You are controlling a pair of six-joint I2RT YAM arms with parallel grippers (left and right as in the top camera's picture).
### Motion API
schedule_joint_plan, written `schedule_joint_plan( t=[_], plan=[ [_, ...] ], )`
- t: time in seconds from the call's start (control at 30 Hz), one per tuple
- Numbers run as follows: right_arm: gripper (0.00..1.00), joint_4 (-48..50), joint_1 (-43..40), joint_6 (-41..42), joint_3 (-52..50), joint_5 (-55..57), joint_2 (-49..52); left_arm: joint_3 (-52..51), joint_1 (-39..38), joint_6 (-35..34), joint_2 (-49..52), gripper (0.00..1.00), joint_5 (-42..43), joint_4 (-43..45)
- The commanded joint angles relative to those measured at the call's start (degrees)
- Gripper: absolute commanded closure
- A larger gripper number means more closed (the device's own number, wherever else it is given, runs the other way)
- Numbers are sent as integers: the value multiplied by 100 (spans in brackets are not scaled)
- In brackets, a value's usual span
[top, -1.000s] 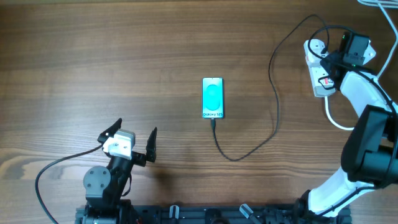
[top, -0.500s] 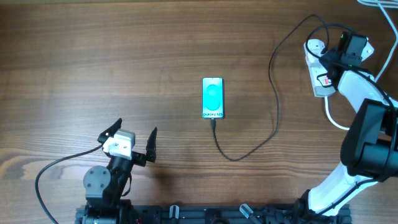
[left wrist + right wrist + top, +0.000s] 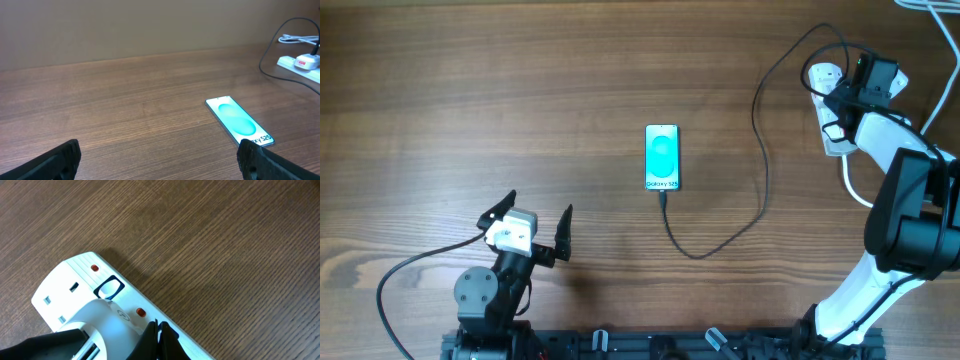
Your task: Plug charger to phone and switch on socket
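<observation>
The phone point(image 3: 662, 157) lies flat mid-table, cyan screen up; it also shows in the left wrist view point(image 3: 239, 120). The black charger cable point(image 3: 761, 150) runs from the phone's near end, where its tip point(image 3: 663, 197) touches the phone, up to the white socket strip point(image 3: 828, 120) at the far right. My right gripper point(image 3: 842, 100) is shut, with its tips point(image 3: 160, 328) pressed on the strip point(image 3: 70, 282) beside a small red switch point(image 3: 141, 312) and a white plug adapter point(image 3: 102, 325). My left gripper point(image 3: 538, 215) is open and empty near the front left point(image 3: 160, 160).
The socket's thick white cord point(image 3: 855, 190) loops off to the right beside my right arm. Another white cable point(image 3: 930, 10) shows at the top right corner. The left arm's black cable point(image 3: 410, 265) curls at the front left.
My right gripper has shifted a little left and farther back over the socket strip. The left arm, the phone and the cable have not moved.
</observation>
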Motion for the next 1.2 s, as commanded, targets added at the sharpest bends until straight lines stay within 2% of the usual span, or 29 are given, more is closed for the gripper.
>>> schedule_joint_plan(
  t=[0.0,0.53,0.63,0.97,1.17],
  plan=[
    [96,105,127,-240,101,-76,181,-57,-24,-39,-4,0,-13,20],
    [95,-234,151,-446,101,-1010,385,-57,-24,-39,-4,0,-13,20],
    [95,-367,269,-686,101,-1005,382,-57,-24,-39,-4,0,-13,20],
    [96,-946,468,-682,101,-918,345,-57,-24,-39,-4,0,-13,17],
    [96,-1703,468,-680,101,-404,-431,-57,-24,-39,-4,0,-13,20]
  ],
)
